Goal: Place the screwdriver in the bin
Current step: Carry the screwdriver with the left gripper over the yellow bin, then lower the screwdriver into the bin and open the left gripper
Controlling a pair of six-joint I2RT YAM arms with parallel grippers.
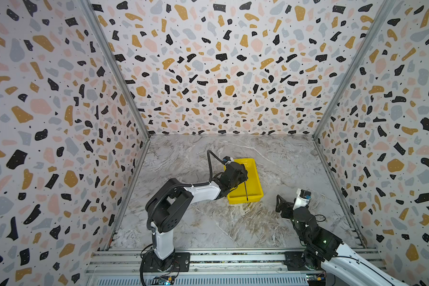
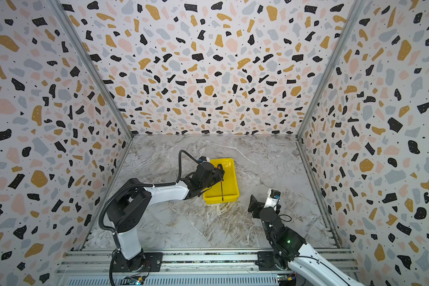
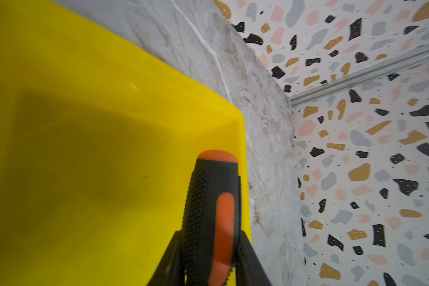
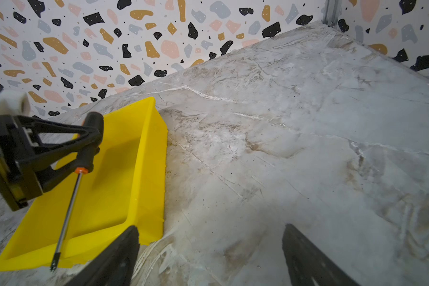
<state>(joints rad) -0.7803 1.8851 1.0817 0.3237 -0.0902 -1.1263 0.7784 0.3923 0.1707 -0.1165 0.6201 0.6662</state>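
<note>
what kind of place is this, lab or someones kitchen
Most likely a robot test cell, not a kitchen: patterned panels wall in a marble-look tabletop, and two arms are bolted to an aluminium rail at its front edge.

Both top views looked down from high; wrist cameras sat close, sharing the bin (image 4: 144,158).

**No legible text**

I find no words, labels, brands or nos. anywhere in my views. Nothing printed shows on my arms, the walls or the tabletop; any small marks are too blurred to read.
</note>
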